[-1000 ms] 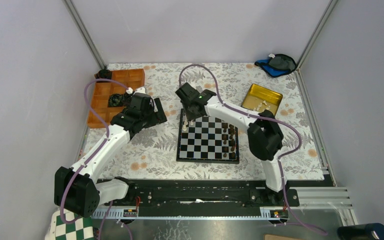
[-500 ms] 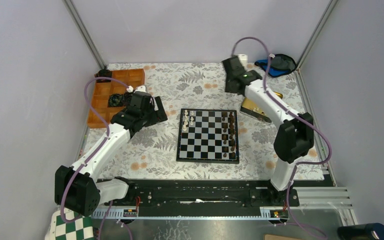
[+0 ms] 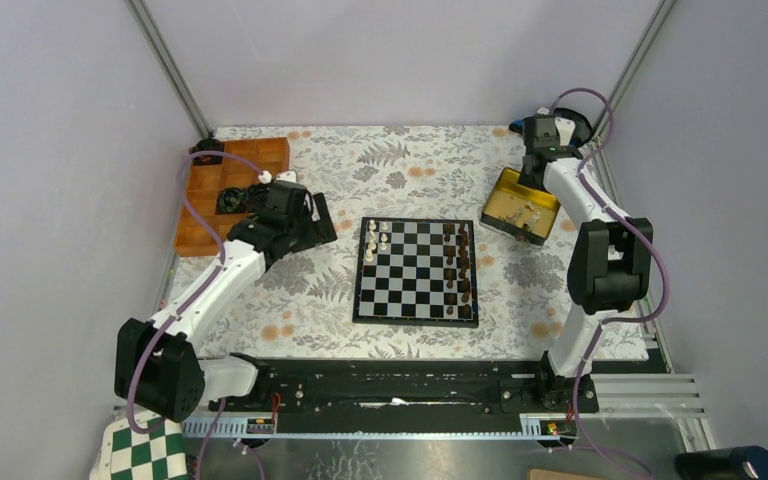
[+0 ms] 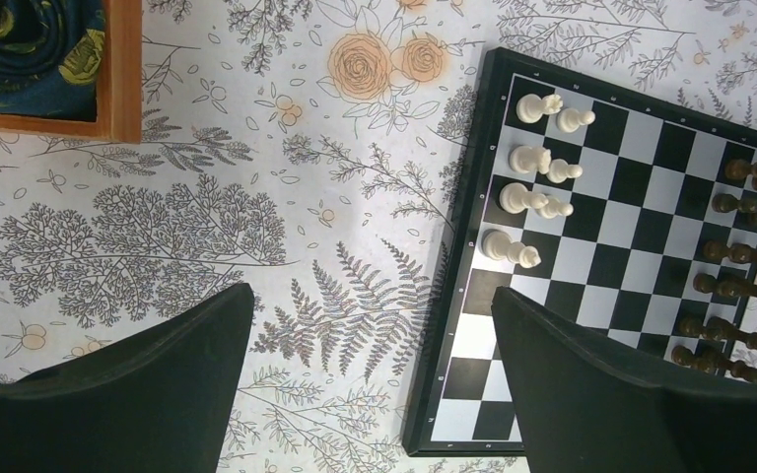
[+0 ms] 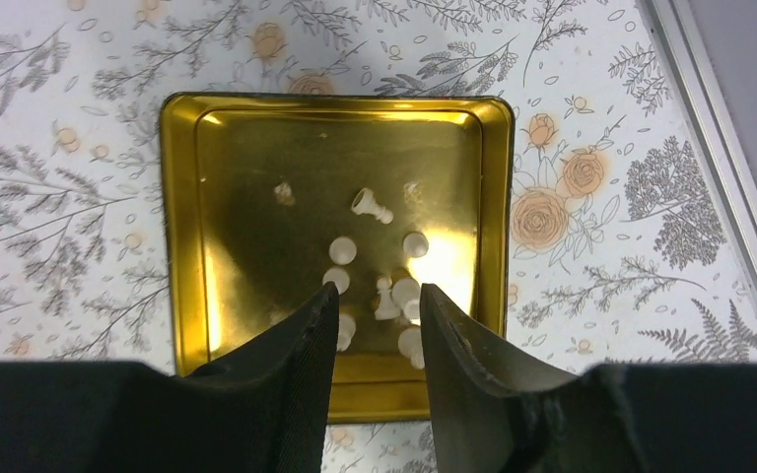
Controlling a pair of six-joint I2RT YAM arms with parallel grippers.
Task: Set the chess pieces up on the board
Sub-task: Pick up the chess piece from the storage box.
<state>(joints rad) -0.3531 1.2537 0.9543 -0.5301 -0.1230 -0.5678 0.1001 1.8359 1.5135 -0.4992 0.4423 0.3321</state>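
Swinging away from the board (image 3: pixel 417 272), where it stood a second ago, the right arm now hangs over the gold tin (image 5: pixel 182 227) at the far right of the table, while the left arm has barely shifted. In the right wrist view the tin holds a loose scatter of white chess pieces (image 5: pixel 371 204), most of them bunched toward its near side and one lying on its side near the middle. The orange compartment tray (image 3: pixel 200 215) at the far left holds a dark blue-and-green patterned item (image 4: pixel 30 49) in one compartment. More white pieces stand on the board in two short rows at its far left corner, and dark brown pieces (image 4: pixel 739 256) line its right side.

The right gripper (image 5: pixel 379 289) hovers above the tin with its fingers (image 5: pixel 296 374) partly apart; the gap between them is narrow and nothing is clamped in it, the pieces seen through it lying on the tin's floor. The left gripper (image 4: pixel 373 289) hangs above the flowered tablecloth (image 4: pixel 207 217) just beside the board's left edge, its fingers spread wide and touching nothing.
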